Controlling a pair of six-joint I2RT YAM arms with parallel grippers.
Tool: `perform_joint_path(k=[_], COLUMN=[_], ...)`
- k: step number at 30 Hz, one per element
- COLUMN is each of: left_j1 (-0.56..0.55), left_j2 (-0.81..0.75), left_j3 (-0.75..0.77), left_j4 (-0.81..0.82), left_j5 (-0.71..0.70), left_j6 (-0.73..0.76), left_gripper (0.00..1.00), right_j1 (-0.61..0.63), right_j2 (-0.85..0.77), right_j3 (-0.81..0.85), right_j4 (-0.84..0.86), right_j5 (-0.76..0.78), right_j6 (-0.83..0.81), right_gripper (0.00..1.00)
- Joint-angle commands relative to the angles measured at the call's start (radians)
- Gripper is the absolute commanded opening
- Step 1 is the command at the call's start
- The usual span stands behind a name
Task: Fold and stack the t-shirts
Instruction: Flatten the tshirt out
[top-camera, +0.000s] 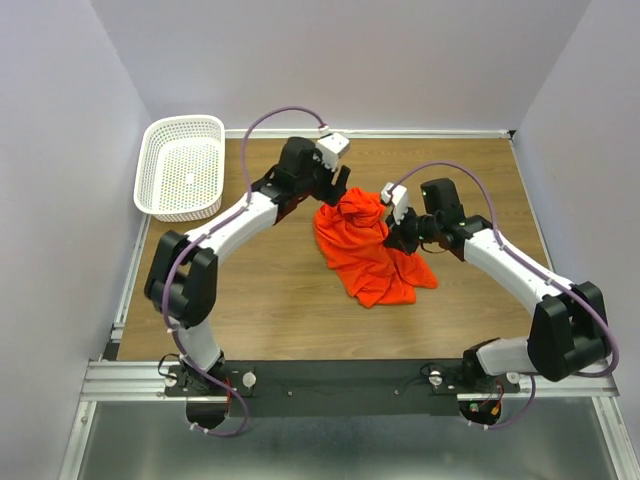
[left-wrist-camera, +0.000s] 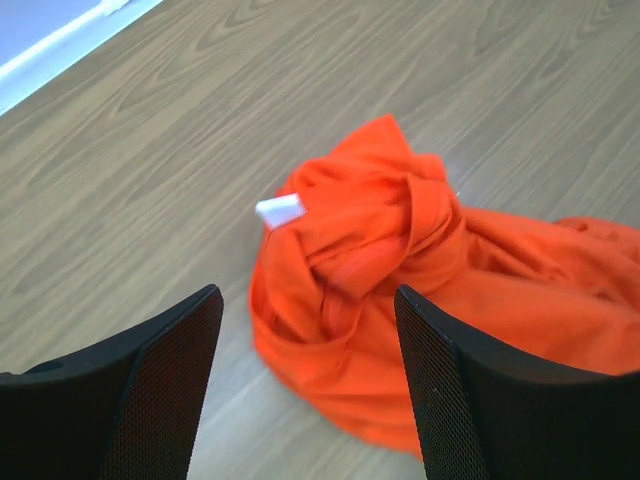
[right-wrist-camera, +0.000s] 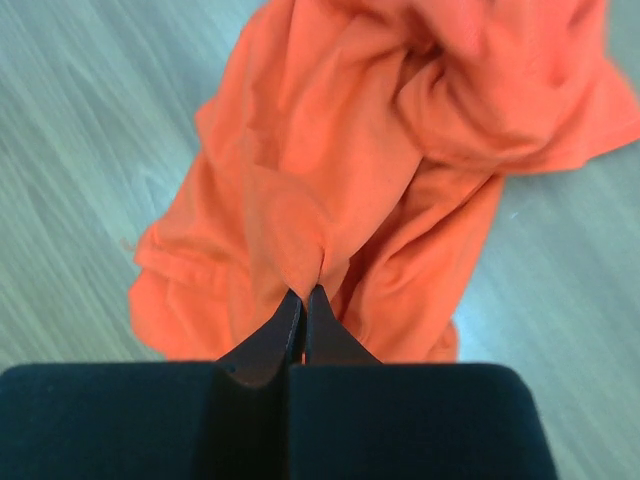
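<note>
Right fingers (right-wrist-camera: 272, 345) (tips together) on t-shirt (right-wrist-camera: 340, 170)

A wood-grain tabletop (top-camera: 270, 300) filled the cell, closed in by plain pale lilac-grey walls (top-camera: 60, 150) on the left, back and right. A white strip (top-camera: 420, 132) ran along its far edge and a slotted metal rail (top-camera: 130, 378) along the near one, under soft, even light.

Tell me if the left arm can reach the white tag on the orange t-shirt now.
Probably yes: the open left gripper hovers near the t-shirt, its white tag lies exposed, and the right gripper pinches fabric elsewhere.
</note>
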Motion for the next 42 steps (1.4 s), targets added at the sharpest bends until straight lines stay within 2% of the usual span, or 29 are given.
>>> perform_joint_path(k=[1, 5, 14, 17, 19, 22, 23, 24, 26, 27, 32, 35, 39, 42], left_j1=[-0.057, -0.114, -0.145, -0.16, -0.165, -0.171, -0.172, -0.177, -0.182, -0.186, -0.191, -0.185, -0.171, -0.16], left_j2=[0.123, 0.207, 0.304, 0.345, 0.385, 0.423, 0.423, 0.414, 0.39, 0.375, 0.185, 0.031, -0.183, -0.279], left_j3=[0.116, 0.167, 0.19, 0.227, 0.268, 0.31, 0.311, 0.313, 0.304, 0.298, 0.204, 0.121, 0.051, 0.021], left_j4=[-0.046, -0.084, -0.085, -0.097, -0.123, -0.151, -0.151, -0.149, -0.141, -0.137, -0.094, -0.054, -0.029, -0.026], left_j5=[0.011, -0.016, -0.099, -0.171, -0.228, -0.33, -0.343, -0.349, -0.358, -0.355, -0.309, -0.294, -0.266, -0.24], left_j6=[0.053, 0.087, 0.085, 0.087, 0.089, 0.085, 0.084, 0.078, 0.07, 0.069, 0.029, -0.006, -0.048, -0.063], left_gripper=[0.77, 0.76, 0.74, 0.72, 0.66, 0.47, 0.37, 0.12, 0.02, 0.0, 0.0, 0.0, 0.0, 0.0], right_j1=[-0.008, -0.022, -0.046, -0.057, -0.059, -0.068, -0.069, -0.071, -0.076, -0.077, -0.103, -0.132, -0.181, -0.195], right_j2=[0.015, 0.021, 0.014, 0.015, 0.014, 0.01, 0.01, 0.009, 0.009, 0.007, -0.02, -0.072, -0.166, -0.25], right_j3=[-0.034, -0.033, -0.025, -0.024, -0.025, -0.024, -0.024, -0.024, -0.024, -0.022, -0.017, -0.011, 0.019, 0.079], right_j4=[-0.094, -0.097, -0.1, -0.101, -0.103, -0.104, -0.104, -0.106, -0.106, -0.107, -0.108, -0.108, -0.108, -0.109], right_j5=[-0.017, -0.011, -0.037, -0.048, -0.052, -0.066, -0.068, -0.068, -0.068, -0.068, -0.022, 0.096, 0.178, 0.259], right_j6=[-0.023, -0.016, 0.0, 0.001, 0.003, 0.003, 0.001, 0.003, 0.001, 0.003, -0.008, -0.017, -0.031, -0.043], right_gripper=[0.01, 0.01, 0.01, 0.0, 0.01, 0.01, 0.01, 0.0, 0.01, 0.01, 0.01, 0.01, 0.01, 0.01])
